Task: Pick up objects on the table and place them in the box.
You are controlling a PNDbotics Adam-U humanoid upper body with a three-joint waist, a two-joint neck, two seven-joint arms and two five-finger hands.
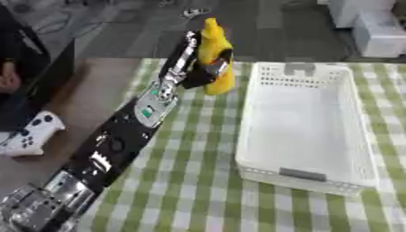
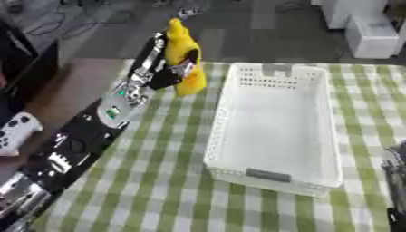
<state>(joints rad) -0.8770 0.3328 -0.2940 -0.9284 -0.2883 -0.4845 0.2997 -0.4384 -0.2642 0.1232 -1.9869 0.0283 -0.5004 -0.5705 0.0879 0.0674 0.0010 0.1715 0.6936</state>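
- Yellow mustard squeeze bottle is upright at about 11 o'clock above the table, just beside the far left corner of the white basket.
- Left hand reaches in from 7 o'clock; its fingers are curled round the bottle's middle from the left side, so it has hold of the bottle.
- The bottle's base hangs well clear of the checked cloth.
- Right hand shows only as a dark sliver at the 4 o'clock edge of the right eye view; its fingers cannot be made out.
- Judging by its look, the bottle is light and somewhat squashy, not fragile; a hold round the waist suits it, since the narrow top could slip.
- Basket is empty; the bottle must next go to 3 o'clock, over the rim.
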